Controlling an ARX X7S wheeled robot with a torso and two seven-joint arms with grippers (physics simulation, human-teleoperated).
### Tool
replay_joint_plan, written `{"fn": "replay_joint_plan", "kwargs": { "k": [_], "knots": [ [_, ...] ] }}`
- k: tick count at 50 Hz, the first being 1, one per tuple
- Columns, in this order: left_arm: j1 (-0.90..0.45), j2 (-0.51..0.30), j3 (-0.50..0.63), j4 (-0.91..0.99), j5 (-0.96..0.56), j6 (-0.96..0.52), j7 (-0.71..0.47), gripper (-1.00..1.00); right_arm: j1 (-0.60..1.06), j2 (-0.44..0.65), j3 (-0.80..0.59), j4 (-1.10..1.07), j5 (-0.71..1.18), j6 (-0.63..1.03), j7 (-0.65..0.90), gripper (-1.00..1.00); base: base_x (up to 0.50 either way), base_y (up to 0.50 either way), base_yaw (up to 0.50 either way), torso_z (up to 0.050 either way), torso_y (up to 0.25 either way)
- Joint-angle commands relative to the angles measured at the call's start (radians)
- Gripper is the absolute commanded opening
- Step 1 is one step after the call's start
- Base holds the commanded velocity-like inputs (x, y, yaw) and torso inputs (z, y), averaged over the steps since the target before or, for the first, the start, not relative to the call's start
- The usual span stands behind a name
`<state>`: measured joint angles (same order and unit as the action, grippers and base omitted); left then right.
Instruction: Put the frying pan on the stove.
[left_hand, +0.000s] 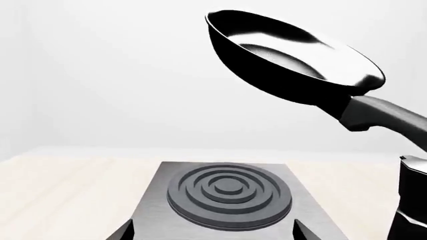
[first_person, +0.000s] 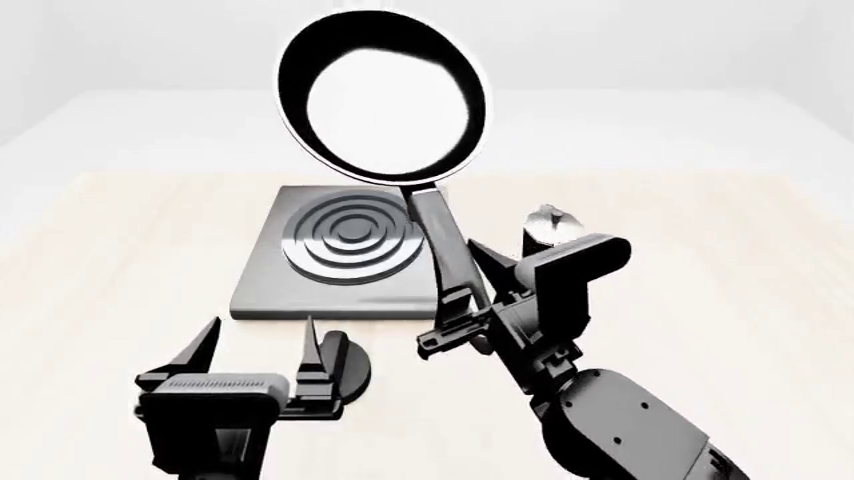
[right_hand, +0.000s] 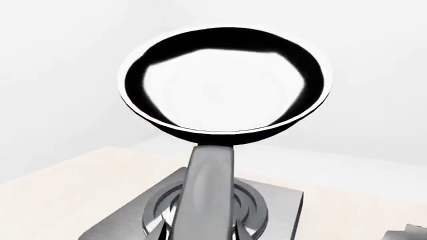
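R hand (first_person: 461, 318) clamped on frying pan (first_person: 380, 97) handle | pan aloft over stove (first_person: 340, 262) | L hand (first_person: 254, 350) spread, empty

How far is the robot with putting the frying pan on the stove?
Done: the right gripper has gripped the frying pan by its handle and lifted it. In hand: the pan hangs tilted in the air above the stove, not touching it. Left: lower it onto the burner rings and release. The left gripper is open and empty.

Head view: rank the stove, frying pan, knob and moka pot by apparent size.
1. Frying pan and stove: look alike, unranked; the pan is raised nearer the camera.
2. Knob.
3. Moka pot, partly hidden.
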<state>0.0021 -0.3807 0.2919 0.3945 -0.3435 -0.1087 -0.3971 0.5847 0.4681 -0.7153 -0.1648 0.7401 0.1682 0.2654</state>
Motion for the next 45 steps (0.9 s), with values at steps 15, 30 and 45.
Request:
{"fn": "replay_joint_plan", "kwargs": {
  "k": [15, 30, 45],
  "knots": [
    [0.001, -0.005, 0.008, -0.004, 0.002, 0.007, -0.001, 1.00, 0.170, -0.031, -0.011, 0.053, -0.043, 0.131, -0.035, -1.00, 0.00, 0.00, 0.00, 0.001, 0.002],
    [0.006, -0.007, 0.012, 0.003, 0.000, 0.009, -0.006, 1.00, 0.242, -0.060, -0.056, 0.118, -0.060, 0.202, -0.060, -1.00, 0.00, 0.00, 0.00, 0.001, 0.002],
    [0.023, -0.020, 0.004, 0.035, -0.006, 0.006, -0.019, 1.00, 0.255, -0.075, -0.083, 0.169, -0.068, 0.226, -0.077, -1.00, 0.00, 0.00, 0.00, 0.001, 0.002]
  ]
}}
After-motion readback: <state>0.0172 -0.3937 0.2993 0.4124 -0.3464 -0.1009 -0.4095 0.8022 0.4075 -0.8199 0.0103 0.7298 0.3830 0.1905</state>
